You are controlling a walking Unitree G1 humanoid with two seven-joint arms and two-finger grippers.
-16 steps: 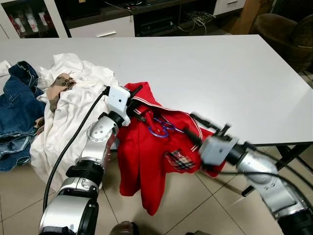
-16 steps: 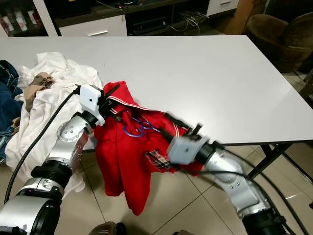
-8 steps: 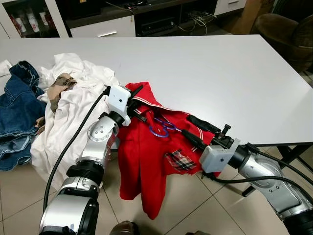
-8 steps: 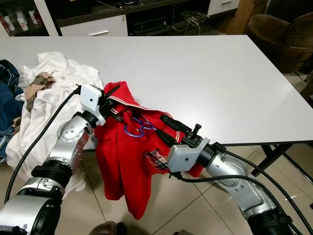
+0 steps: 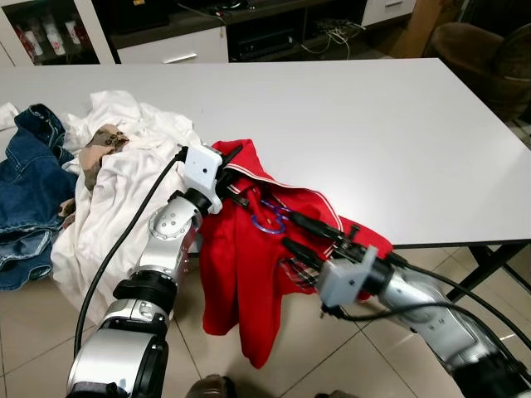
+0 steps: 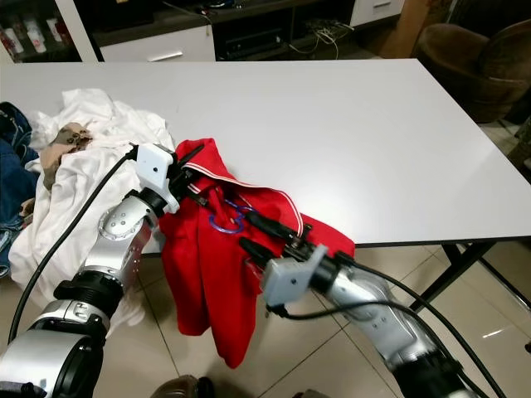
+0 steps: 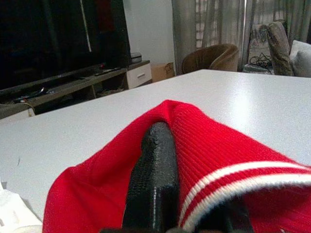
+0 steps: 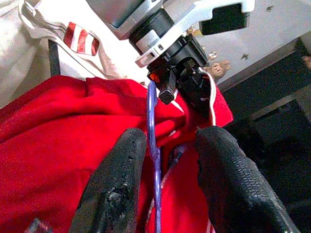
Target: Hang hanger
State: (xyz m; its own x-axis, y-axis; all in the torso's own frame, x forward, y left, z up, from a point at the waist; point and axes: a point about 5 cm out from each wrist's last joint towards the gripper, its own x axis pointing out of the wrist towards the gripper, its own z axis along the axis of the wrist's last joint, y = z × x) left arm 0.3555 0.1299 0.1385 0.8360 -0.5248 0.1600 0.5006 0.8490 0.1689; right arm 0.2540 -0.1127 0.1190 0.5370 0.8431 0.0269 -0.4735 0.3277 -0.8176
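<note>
Garment (image 5: 241, 274) overhangs table (image 5: 398, 141) edge; left claw (image 5: 234, 181) clamps collar.

You have a blue hanger (image 5: 270, 217) sitting inside the neck opening of a red garment (image 5: 249, 282); only its thin curved loops show, the remainder hidden by cloth; the garment has a white-striped collar and a plaid chest patch; it drapes off the near edge of the white surface (image 5: 348, 124), hanging toward the floor.
</note>
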